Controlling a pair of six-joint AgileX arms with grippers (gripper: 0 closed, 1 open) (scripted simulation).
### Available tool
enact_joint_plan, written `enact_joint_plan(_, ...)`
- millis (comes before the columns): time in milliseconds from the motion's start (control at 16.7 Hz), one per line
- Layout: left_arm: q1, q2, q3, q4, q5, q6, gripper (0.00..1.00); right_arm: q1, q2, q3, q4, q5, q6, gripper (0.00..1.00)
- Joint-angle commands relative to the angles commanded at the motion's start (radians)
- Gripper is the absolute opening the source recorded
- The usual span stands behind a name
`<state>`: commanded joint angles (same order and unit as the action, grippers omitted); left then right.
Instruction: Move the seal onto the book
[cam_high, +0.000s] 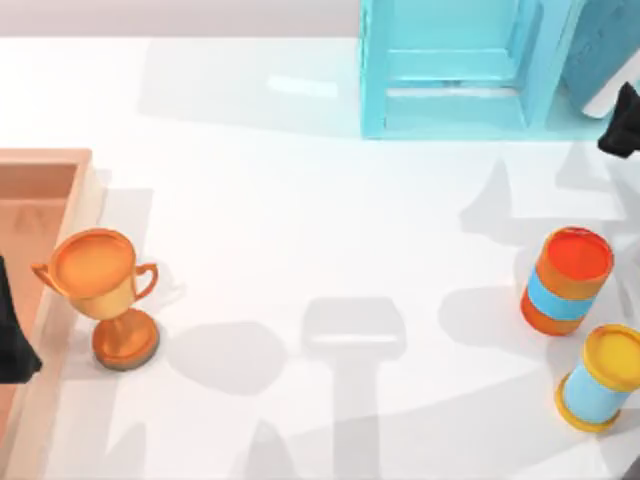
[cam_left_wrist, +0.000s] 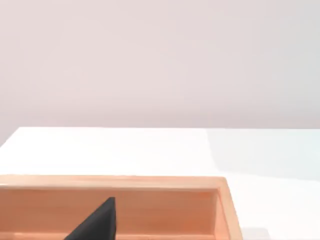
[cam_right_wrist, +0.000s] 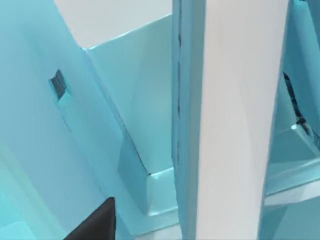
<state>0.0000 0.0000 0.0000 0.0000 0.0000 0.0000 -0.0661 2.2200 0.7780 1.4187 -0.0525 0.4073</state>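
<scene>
The seal is out of view. The book (cam_high: 603, 45), teal-blue with a white edge, shows at the back right corner beside the shelf, cut off by the picture's edge. In the right wrist view a broad white band edged in teal-blue, which I take for the book (cam_right_wrist: 240, 120), stands very close. My right gripper (cam_high: 622, 125) is a dark shape just in front of the book at the right edge. My left gripper (cam_high: 14, 335) is a dark shape at the left edge, over the wooden tray.
A light turquoise shelf unit (cam_high: 455, 70) stands at the back. A wooden tray (cam_high: 45, 165) lies along the left edge, with an orange-gold trophy (cam_high: 100, 290) beside it. Two cylinders stand at the right: orange with a blue band (cam_high: 566, 280) and yellow-topped (cam_high: 603, 378).
</scene>
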Motion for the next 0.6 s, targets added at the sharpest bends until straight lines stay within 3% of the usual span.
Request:
enact_joint_plan(240, 0.000, 0.000, 0.000, 0.000, 0.000, 0.000, 1.00, 0.008, 0.000, 0.031, -0.029, 0.006, 0.000, 1.00)
enact_joint_plan(600, 0.000, 0.000, 0.000, 0.000, 0.000, 0.000, 1.00, 0.017, 0.091, 0.267, -0.176, 0.018, 0.000, 1.00)
